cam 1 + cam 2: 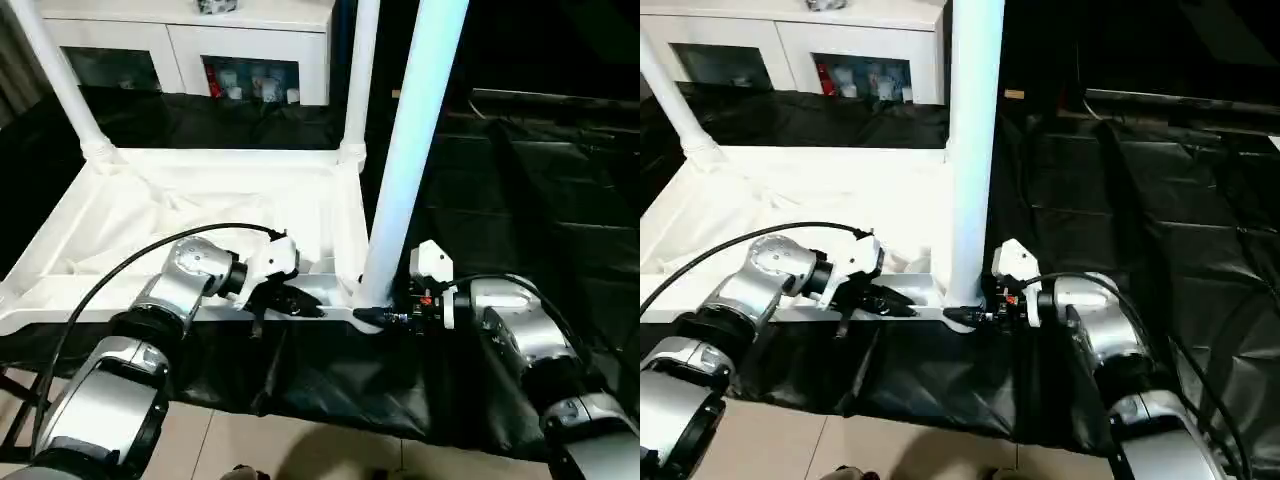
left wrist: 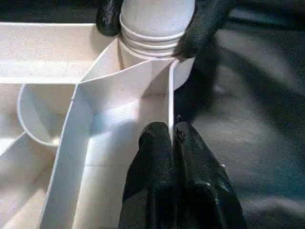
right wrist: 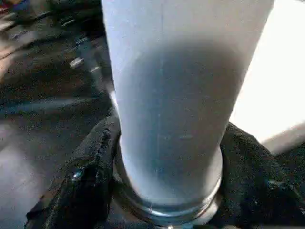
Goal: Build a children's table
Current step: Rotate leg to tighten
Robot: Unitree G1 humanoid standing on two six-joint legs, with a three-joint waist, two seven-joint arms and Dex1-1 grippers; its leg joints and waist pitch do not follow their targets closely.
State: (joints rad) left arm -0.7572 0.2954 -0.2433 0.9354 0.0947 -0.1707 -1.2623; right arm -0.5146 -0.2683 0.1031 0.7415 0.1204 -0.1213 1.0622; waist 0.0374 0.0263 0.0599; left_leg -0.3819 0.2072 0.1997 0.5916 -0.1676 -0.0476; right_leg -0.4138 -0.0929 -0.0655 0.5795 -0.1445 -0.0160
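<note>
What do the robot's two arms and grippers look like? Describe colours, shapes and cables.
Both forearms are rounded silver shells with black joints. The left gripper and right gripper each have two black fingers on a white housing. A black cable loops to the left wrist; the right wrist shows a small red mark.

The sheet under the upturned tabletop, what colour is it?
Black; the crinkled plastic sheet shows best in the right eye view.
</note>
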